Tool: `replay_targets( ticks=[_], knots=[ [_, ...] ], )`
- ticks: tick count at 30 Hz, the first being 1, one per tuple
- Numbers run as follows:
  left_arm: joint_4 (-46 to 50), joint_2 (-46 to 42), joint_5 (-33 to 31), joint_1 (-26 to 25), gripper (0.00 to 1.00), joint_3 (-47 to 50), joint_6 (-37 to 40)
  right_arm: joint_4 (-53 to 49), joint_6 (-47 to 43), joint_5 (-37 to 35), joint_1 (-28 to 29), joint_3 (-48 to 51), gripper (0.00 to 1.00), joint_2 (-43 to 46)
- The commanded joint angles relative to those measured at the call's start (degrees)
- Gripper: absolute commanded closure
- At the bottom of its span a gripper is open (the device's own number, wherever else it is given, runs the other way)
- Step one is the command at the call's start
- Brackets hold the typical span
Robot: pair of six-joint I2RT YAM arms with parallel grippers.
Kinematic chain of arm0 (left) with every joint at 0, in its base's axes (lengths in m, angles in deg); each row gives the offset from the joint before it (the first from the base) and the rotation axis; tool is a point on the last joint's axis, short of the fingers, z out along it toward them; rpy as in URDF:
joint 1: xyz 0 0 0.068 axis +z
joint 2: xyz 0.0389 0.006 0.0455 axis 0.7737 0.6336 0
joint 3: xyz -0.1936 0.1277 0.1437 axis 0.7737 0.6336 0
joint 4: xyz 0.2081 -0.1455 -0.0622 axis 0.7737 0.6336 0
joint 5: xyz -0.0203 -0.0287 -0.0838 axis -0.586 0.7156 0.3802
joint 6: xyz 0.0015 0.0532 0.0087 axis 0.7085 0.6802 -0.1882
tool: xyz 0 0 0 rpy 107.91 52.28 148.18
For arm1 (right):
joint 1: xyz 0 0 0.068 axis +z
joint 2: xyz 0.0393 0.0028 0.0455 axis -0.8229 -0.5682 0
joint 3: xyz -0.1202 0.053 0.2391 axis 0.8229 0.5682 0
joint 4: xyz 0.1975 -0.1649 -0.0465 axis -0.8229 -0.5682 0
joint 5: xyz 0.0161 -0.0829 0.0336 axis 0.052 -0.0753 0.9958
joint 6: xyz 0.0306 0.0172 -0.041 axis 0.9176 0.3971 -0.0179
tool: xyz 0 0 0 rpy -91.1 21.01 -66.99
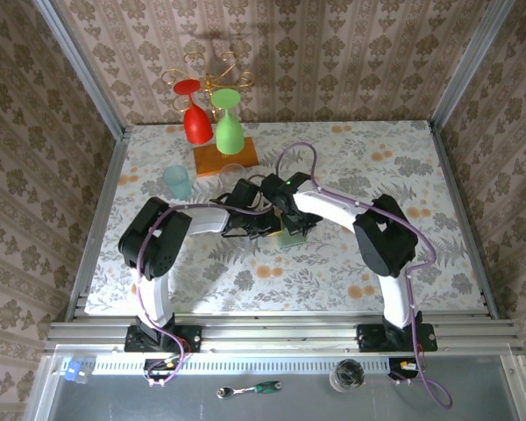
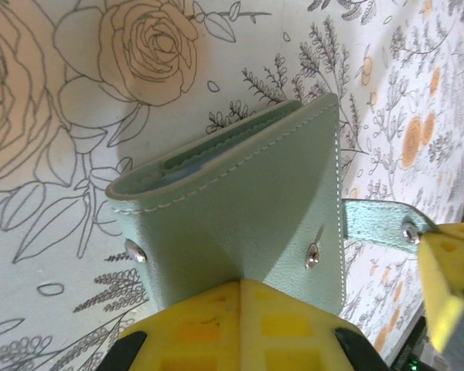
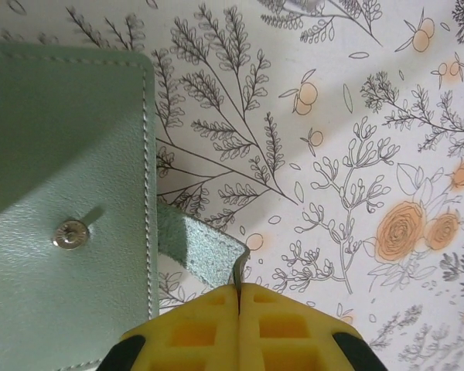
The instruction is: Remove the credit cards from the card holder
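Since the card holder [image 2: 240,209] sits folded shut around the middle of the table [image 1: 377,167], no credit cards are out yet, so basically everything's left to do. Its left gripper [image 2: 240,284] is shut against the card holder's face, and the right gripper [image 3: 238,292] is clamped on the snap strap [image 3: 197,247]. Unfolding comes first, I'd guess.

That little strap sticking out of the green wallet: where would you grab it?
Pinch the strap at its free tip, from the side away from the card holder. It is thin, flat and juts past the stitched edge, so pads close on both faces, as the right gripper does.
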Motion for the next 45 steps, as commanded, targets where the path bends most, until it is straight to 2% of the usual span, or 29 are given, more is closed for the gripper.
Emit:
replay_targets(
  ticks=[1, 6, 10, 14, 18, 25, 32, 37, 45],
  knots=[
    [9.61, -0.56, -4.67, -0.36, 0.96, -1.32, 2.83, 2.18, 1.87, 7.61, -1.67, 2.70, 0.91, 3.28],
    [11.02, -1.60, -4.61, -0.36, 0.92, -3.41, 3.28, 7.63, 3.90, 15.53, -4.85, 7.17, 0.89, 6.91],
    [12.19, -2.11, -4.58, -0.32, 0.91, -4.56, 3.81, 10.29, 4.93, 19.21, -6.81, 9.76, 0.88, 8.63],
    [12.68, -2.57, -4.31, -0.23, 0.89, -5.06, 3.94, 12.53, 5.46, 21.59, -8.46, 11.90, 0.85, 9.90],
    [12.57, -3.62, -4.13, -0.23, 0.83, -5.09, 3.90, 13.92, 5.61, 23.07, -9.90, 13.22, 0.80, 10.52],
    [13.17, -5.31, -5.03, -0.23, 0.79, -5.84, 3.80, 16.79, 5.07, 26.82, -11.60, 14.31, 0.74, 9.98],
    [13.67, -5.50, -6.15, -0.49, 0.79, -6.24, 3.47, 18.31, 4.41, 28.90, -12.39, 13.96, 0.73, 7.67],
    [13.41, -5.22, -6.37, -0.83, 0.78, -6.43, 2.44, 19.17, 3.91, 30.89, -12.83, 13.95, 0.79, 6.44],
    [14.09, -5.06, -7.29, -1.11, 0.77, -7.08, 2.12, 20.61, 3.07, 32.90, -13.44, 14.04, 0.80, 4.39]
  ],
)
